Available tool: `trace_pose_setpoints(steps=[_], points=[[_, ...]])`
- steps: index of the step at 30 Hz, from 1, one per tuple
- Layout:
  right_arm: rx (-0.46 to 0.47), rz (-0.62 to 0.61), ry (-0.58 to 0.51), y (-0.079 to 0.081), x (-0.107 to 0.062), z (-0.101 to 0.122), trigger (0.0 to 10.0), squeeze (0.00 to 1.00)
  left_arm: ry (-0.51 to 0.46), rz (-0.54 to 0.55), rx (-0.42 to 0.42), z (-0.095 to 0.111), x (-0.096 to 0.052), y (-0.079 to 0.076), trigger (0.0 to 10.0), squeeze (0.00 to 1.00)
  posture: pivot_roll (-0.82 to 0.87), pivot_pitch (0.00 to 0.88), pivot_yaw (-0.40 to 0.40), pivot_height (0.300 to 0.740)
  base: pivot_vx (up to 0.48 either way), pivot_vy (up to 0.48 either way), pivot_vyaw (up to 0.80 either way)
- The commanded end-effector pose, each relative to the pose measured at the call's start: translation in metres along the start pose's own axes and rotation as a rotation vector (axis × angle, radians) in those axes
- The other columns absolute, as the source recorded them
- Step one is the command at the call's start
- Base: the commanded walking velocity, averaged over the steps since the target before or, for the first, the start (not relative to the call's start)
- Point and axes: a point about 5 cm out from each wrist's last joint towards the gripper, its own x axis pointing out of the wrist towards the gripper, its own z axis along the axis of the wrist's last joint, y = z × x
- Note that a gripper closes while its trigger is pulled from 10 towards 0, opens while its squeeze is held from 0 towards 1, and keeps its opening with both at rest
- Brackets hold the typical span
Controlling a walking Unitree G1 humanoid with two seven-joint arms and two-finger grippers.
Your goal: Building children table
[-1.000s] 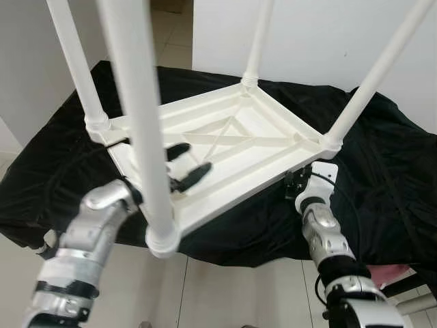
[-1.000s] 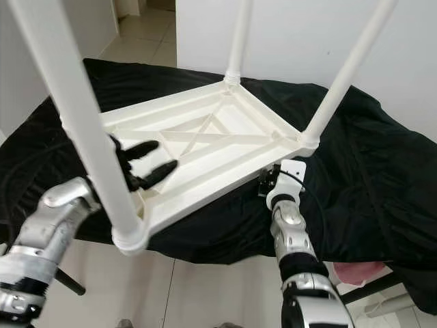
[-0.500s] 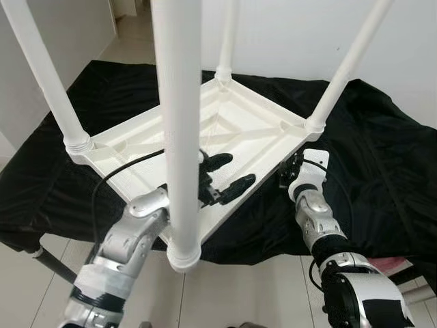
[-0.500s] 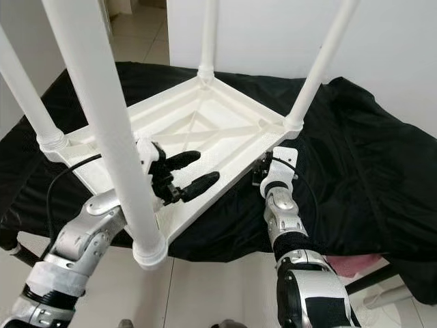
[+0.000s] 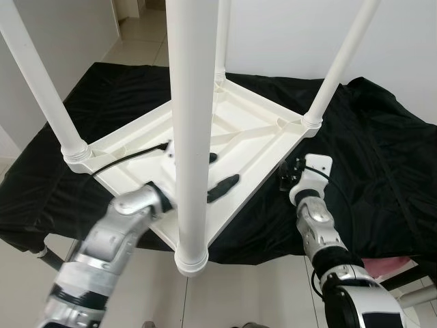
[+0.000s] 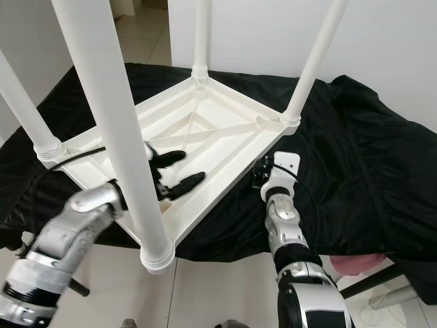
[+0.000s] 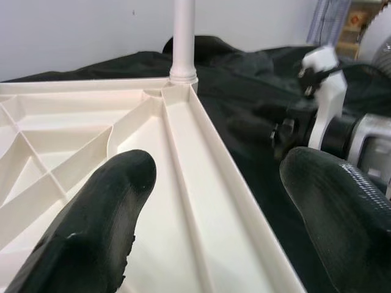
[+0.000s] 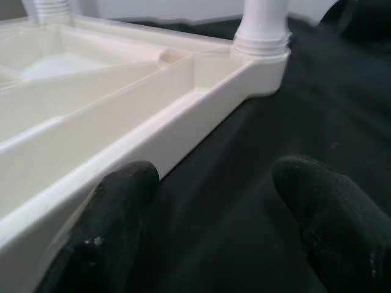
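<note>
White plastic children table [image 5: 225, 137] lying upside down on a surface draped in black cloth [image 5: 382, 157], ribbed underside up, four legs [image 5: 188, 123] standing from the corners. All four legs seated in their sockets, so assembly judged near done; turning it upright likely the remaining step.

Left gripper [image 6: 171, 172] over the underside near the closest rim, behind the nearest leg, fingers [image 7: 98, 226] spread wide with nothing between them, one over the ribbed panel, the other nearer the rim. Right gripper [image 8: 214, 213] low at the edge on the right side, just short of a corner socket, fingers [image 8: 122, 207] also well apart, empty, one beside the rim wall, the other over the cloth.

Likely light for its bulk, stiff in the frame, smooth and rather slippery on the round legs. Long legs apt to lever against a grip and swing wide. Best hold judged to be the rim wall or a rib near a corner, one gripper per side, rather than the leg tubes. Cloth may slide or bunch under the top.
</note>
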Motion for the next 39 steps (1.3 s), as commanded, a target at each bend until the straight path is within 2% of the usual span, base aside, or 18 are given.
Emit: trace_pose_setpoints(steps=[1,2,4,5,7,10,14,18,20,21,26,31,36,37,38,39], points=[[0.007,-0.016,-0.042,-0.013,-0.007,0.003,10.0,0.00,0.055,-0.096,0.028,-0.006,-0.011,0.000,10.0,0.00,0.02,0.027,-0.015,0.740,0.000,0.000,0.00],[0.000,-0.017,-0.067,-0.021,-0.013,0.005,10.0,0.00,0.088,-0.111,0.051,-0.008,-0.019,0.005,10.0,0.00,0.02,0.029,-0.013,0.740,0.000,0.000,0.00],[0.000,-0.017,-0.067,-0.021,-0.013,0.005,10.0,0.00,0.088,-0.111,0.051,-0.008,-0.019,0.005,10.0,0.00,0.02,0.029,-0.013,0.740,0.000,0.000,0.00],[-0.007,-0.015,-0.084,-0.026,-0.016,0.007,10.0,0.00,0.112,-0.124,0.062,-0.009,-0.024,0.009,10.0,0.00,0.02,0.029,-0.013,0.740,0.000,0.000,0.00],[-0.022,0.002,-0.111,-0.035,-0.023,0.012,10.0,0.00,0.203,-0.185,0.094,-0.016,-0.037,0.015,10.0,0.00,0.01,0.028,-0.006,0.740,0.000,0.000,0.00],[-0.030,0.016,-0.119,-0.039,-0.026,0.015,10.0,0.00,0.252,-0.223,0.095,-0.020,-0.043,0.016,10.0,0.00,0.01,0.027,-0.007,0.740,0.000,0.000,0.00],[-0.037,0.025,-0.111,-0.046,-0.033,0.014,10.0,0.00,0.328,-0.331,0.077,-0.028,-0.053,0.015,10.0,0.00,0.01,0.025,-0.002,0.740,0.000,0.000,0.00],[-0.027,0.022,-0.108,-0.046,-0.036,0.015,10.0,0.00,0.389,-0.333,0.090,-0.034,-0.056,0.025,10.0,0.00,0.01,0.022,0.002,0.740,0.000,0.000,0.00],[-0.020,0.040,-0.114,-0.040,-0.037,0.017,10.0,0.00,0.456,-0.340,0.137,-0.042,-0.058,0.034,10.0,0.00,0.01,0.017,0.000,0.740,0.000,0.000,0.00],[-0.020,0.040,-0.114,-0.040,-0.037,0.017,10.0,0.00,0.456,-0.340,0.137,-0.042,-0.058,0.034,10.0,0.00,0.01,0.017,0.000,0.740,0.000,0.000,0.00],[-0.016,0.075,-0.121,-0.033,-0.035,0.021,10.0,0.00,0.582,-0.321,0.212,-0.054,-0.060,0.051,10.0,0.00,0.01,0.009,-0.005,0.740,0.000,0.000,0.00],[-0.022,0.078,-0.121,-0.036,-0.033,0.024,10.0,0.00,0.609,-0.316,0.241,-0.054,-0.060,0.060,10.0,0.00,0.00,0.005,-0.006,0.740,0.000,0.000,0.00],[-0.031,0.073,-0.122,-0.040,-0.032,0.027,10.0,0.00,0.602,-0.316,0.233,-0.048,-0.059,0.068,10.0,0.00,0.00,0.002,0.000,0.740,0.000,0.000,0.00],[-0.035,0.072,-0.122,-0.041,-0.032,0.028,10.0,0.00,0.589,-0.322,0.215,-0.044,-0.059,0.071,10.0,0.04,0.00,0.002,0.000,0.740,0.000,0.000,0.00],[-0.038,0.072,-0.123,-0.042,-0.032,0.028,10.0,0.00,0.567,-0.332,0.184,-0.040,-0.059,0.074,10.0,1.00,-0.01,0.001,0.005,0.740,0.000,0.000,0.00],[-0.038,0.072,-0.123,-0.042,-0.032,0.028,10.0,0.00,0.567,-0.332,0.184,-0.040,-0.059,0.074,10.0,1.00,-0.01,0.001,0.005,0.740,0.000,0.000,0.00]])
